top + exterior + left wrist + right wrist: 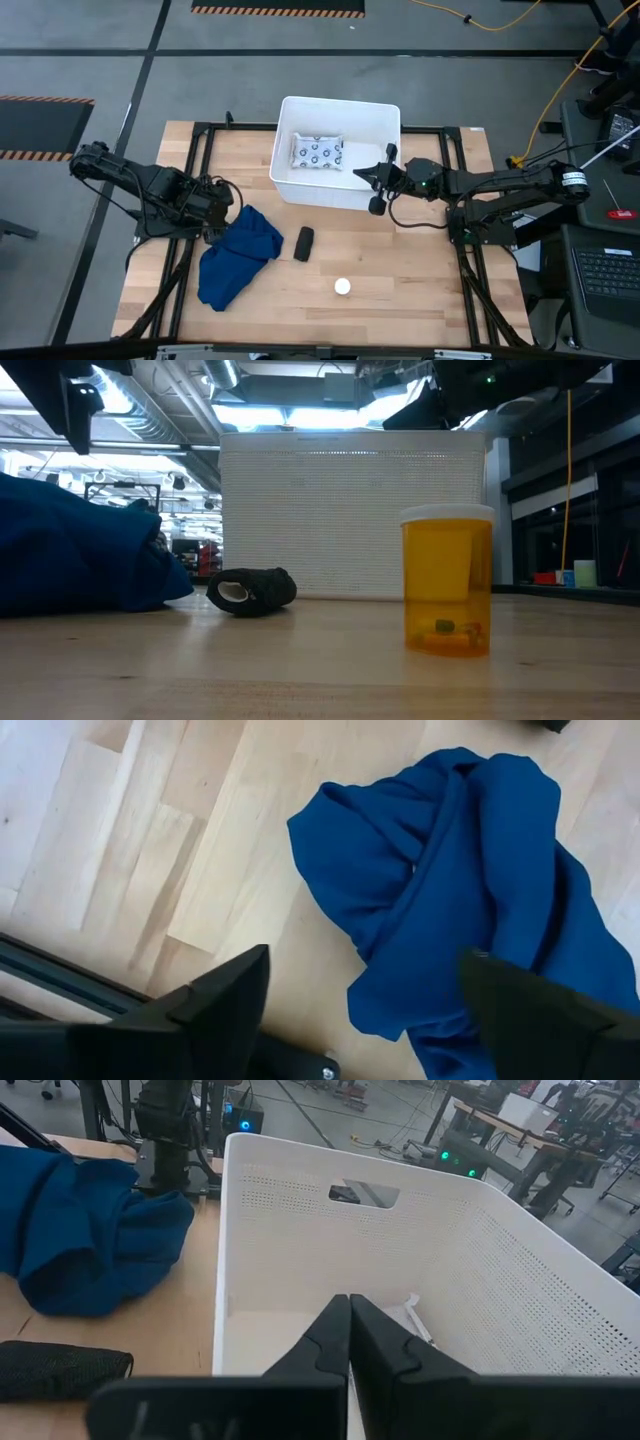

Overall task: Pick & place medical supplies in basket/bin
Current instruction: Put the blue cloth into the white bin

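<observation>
Tub point(335, 192): holds ringed packet point(317, 151), no legible text | cloth point(238, 255), black oblong point(304, 243), pill bottle: on surface point(420, 270) | left pincer point(214, 213): spread wide, empty, at cloth | right pincer point(377, 185): closed, empty, at tub's wall

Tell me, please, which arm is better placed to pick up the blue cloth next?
Left, probably: the left hand hovers open over the blue cloth, while the shut right hand sits at the bin.

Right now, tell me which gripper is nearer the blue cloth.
Left. The left gripper, jaws open, sits at the blue cloth's upper left edge. The right gripper, shut, is by the white bin's right front corner, well away from the cloth.
</observation>
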